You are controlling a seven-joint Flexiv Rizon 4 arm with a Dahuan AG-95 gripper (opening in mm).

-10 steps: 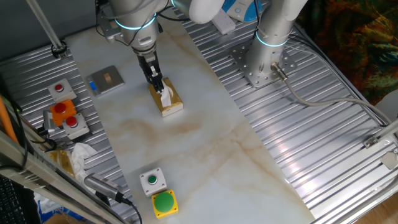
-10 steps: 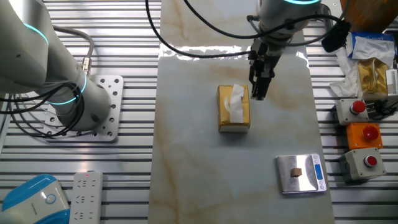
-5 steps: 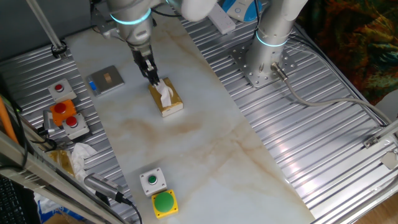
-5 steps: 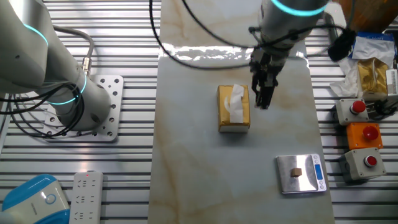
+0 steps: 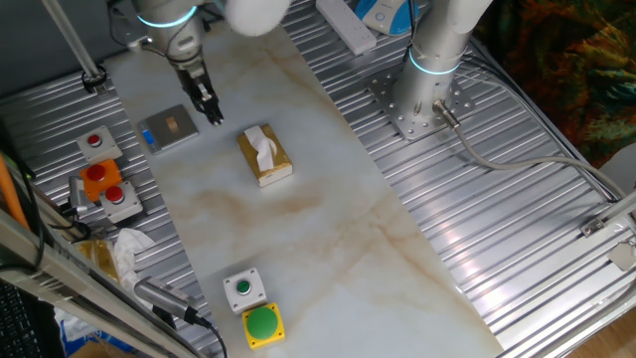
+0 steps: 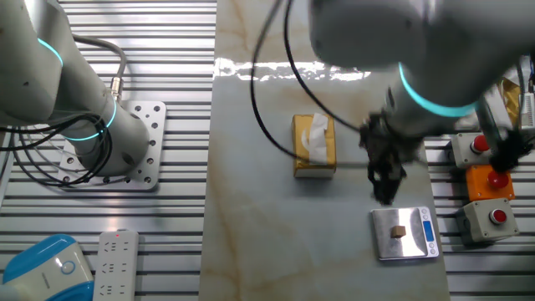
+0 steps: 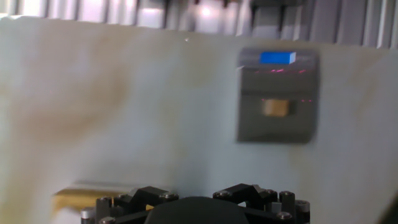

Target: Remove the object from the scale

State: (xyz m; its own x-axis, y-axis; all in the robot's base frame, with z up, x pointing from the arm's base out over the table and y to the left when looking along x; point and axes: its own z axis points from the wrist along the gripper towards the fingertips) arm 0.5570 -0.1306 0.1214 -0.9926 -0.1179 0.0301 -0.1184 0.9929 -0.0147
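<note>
The scale (image 5: 169,127) is a flat grey square with a blue strip, at the left of the marble top. The tiny tan object (image 5: 175,123) sits at its centre. My gripper (image 5: 211,113) hangs just right of the scale, apart from it, with nothing held. In the other fixed view the gripper (image 6: 384,194) is blurred, just above the scale (image 6: 405,234) and the object (image 6: 399,231). The hand view shows the scale (image 7: 277,127) and the object (image 7: 275,107) ahead at upper right. My fingers are at the bottom of that view, and the jaws stand open.
The gold-brown tissue box (image 5: 264,156) lies right of the gripper. Grey boxes with red buttons (image 5: 107,189) stand left of the scale. A green-button box (image 5: 243,288) and a yellow one (image 5: 263,325) are near the front. A second arm's base (image 5: 417,104) stands at the back right.
My gripper has moved away from the tissue box toward the scale, and is now right beside it. The object and the scale have not moved.
</note>
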